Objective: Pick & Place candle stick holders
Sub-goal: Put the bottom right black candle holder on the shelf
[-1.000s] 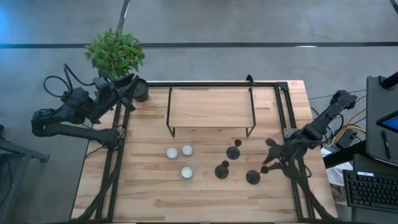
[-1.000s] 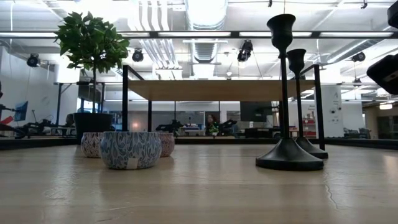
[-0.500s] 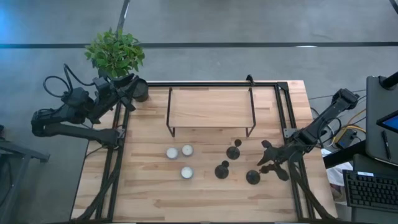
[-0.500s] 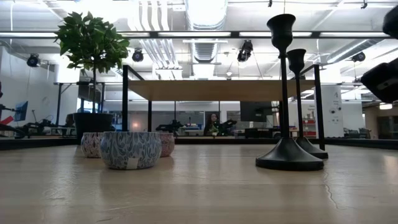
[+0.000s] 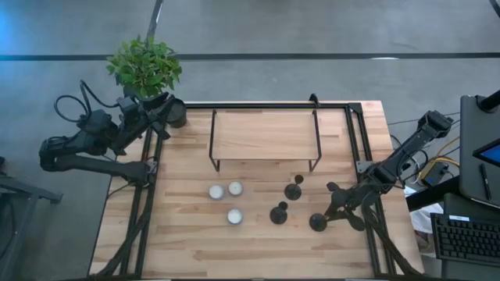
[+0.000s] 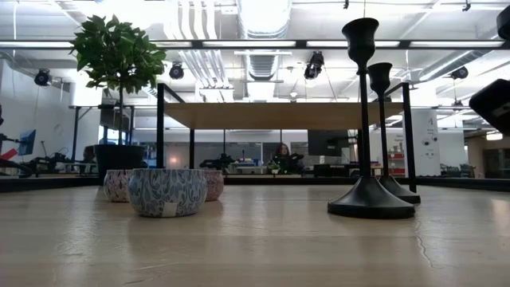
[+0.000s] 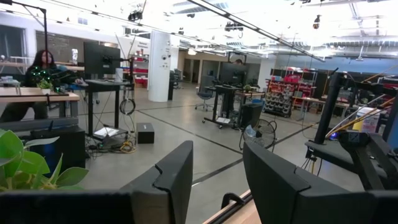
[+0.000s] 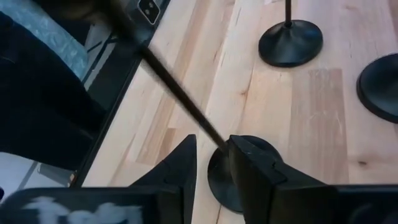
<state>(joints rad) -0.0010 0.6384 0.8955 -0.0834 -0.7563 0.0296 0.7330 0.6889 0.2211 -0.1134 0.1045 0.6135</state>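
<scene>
**Right gripper at the stem of the nearest candlestick**

Nearest candle stick holder [image 5: 317, 222] stands on the wooden table [image 5: 258, 250], its stem running between the right gripper [image 5: 334, 211] fingers. In the right wrist view the thin stem [image 8: 180, 99] passes into the narrow gap between the two dark fingers [image 8: 249, 165], the round base [image 8: 227, 180] directly below the fingertips. The jaws stand close on either side of the stem; firm clamping cannot be told.

Second candle stick holder [image 5: 279, 213] stands a bit farther from the right gripper, toward table centre, upright. Third candle stick holder [image 5: 293, 190] stands beyond that, just in front of the wooden shelf [image 5: 264, 134] on black legs. Two bases show ahead of the fingers in the right wrist view [image 8: 290, 42], [image 8: 379, 84], apart from the gripped one. In the low view two tall black candlesticks [image 6: 364, 119], [image 6: 382, 131] stand one behind the other.

Three white tealights [image 5: 216, 191], [image 5: 235, 187], [image 5: 234, 216] sit farther out, past the holders, well apart from the right gripper.

Left gripper [image 7: 214, 180] waits off the table's far left corner, beside the potted plant [image 5: 145, 66], fingers apart with nothing between them, pointed at the room.
</scene>
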